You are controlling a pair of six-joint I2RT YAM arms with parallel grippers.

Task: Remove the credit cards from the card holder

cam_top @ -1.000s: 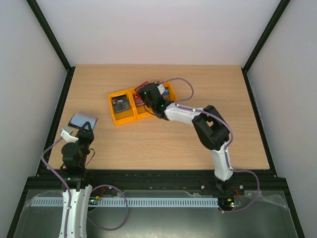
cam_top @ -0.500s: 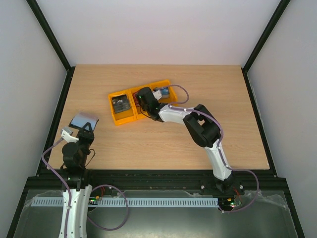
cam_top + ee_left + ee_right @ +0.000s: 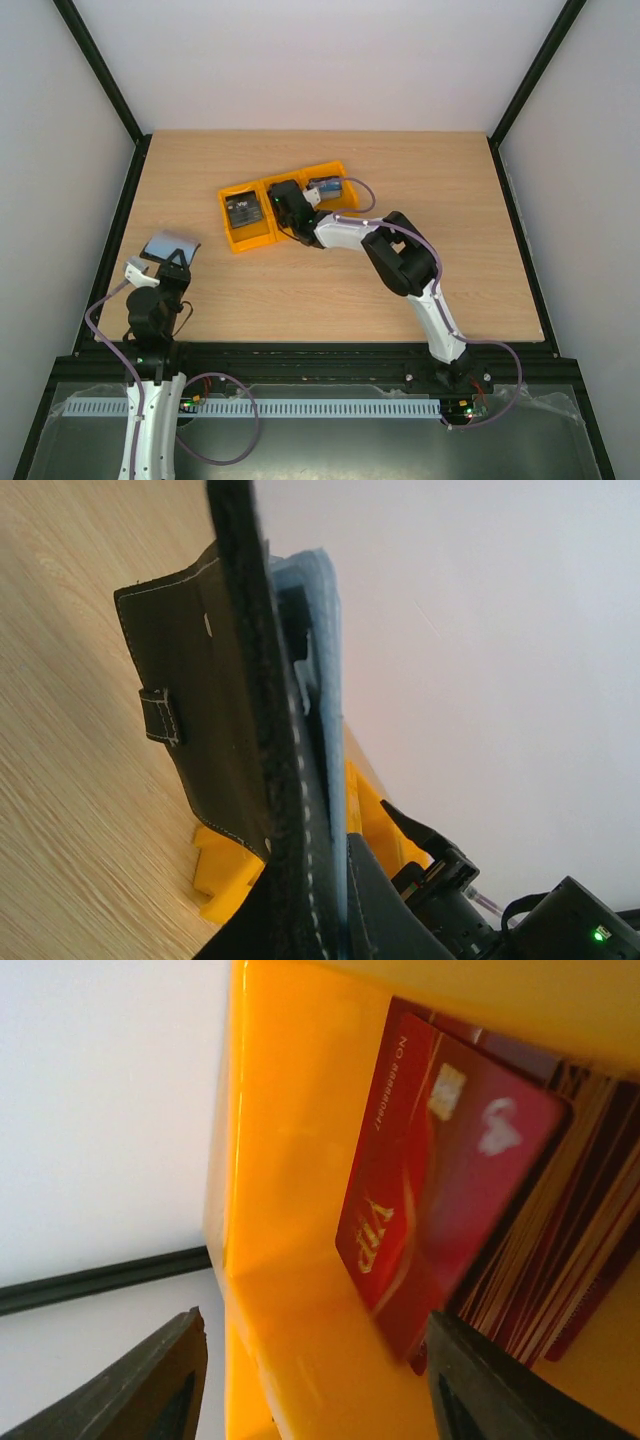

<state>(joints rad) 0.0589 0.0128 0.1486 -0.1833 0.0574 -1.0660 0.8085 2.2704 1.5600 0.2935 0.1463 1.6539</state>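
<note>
My left gripper [image 3: 166, 258] holds the card holder [image 3: 169, 243] above the table's left edge, shut on it. In the left wrist view the card holder [image 3: 250, 730] stands on edge, black outside with blue-grey pockets, and the left gripper [image 3: 335, 905] pinches its lower end. My right gripper [image 3: 289, 206] hovers over the middle yellow bin [image 3: 296, 228], open. In the right wrist view a red credit card [image 3: 450, 1190] lies loose on a stack of cards inside the bin [image 3: 290, 1160], just past the right gripper [image 3: 310, 1390]. A dark grey card [image 3: 243, 212] and a blue card [image 3: 325, 186] lie in the neighbouring bins.
The three joined yellow bins sit at the table's middle back. The right arm [image 3: 400, 260] stretches diagonally across the table from its base at the near right. Black frame rails [image 3: 130, 190] border the table's sides.
The right gripper has lowered over the middle bin, opened and let go of the red card. The left arm has stayed put with the card holder.
</note>
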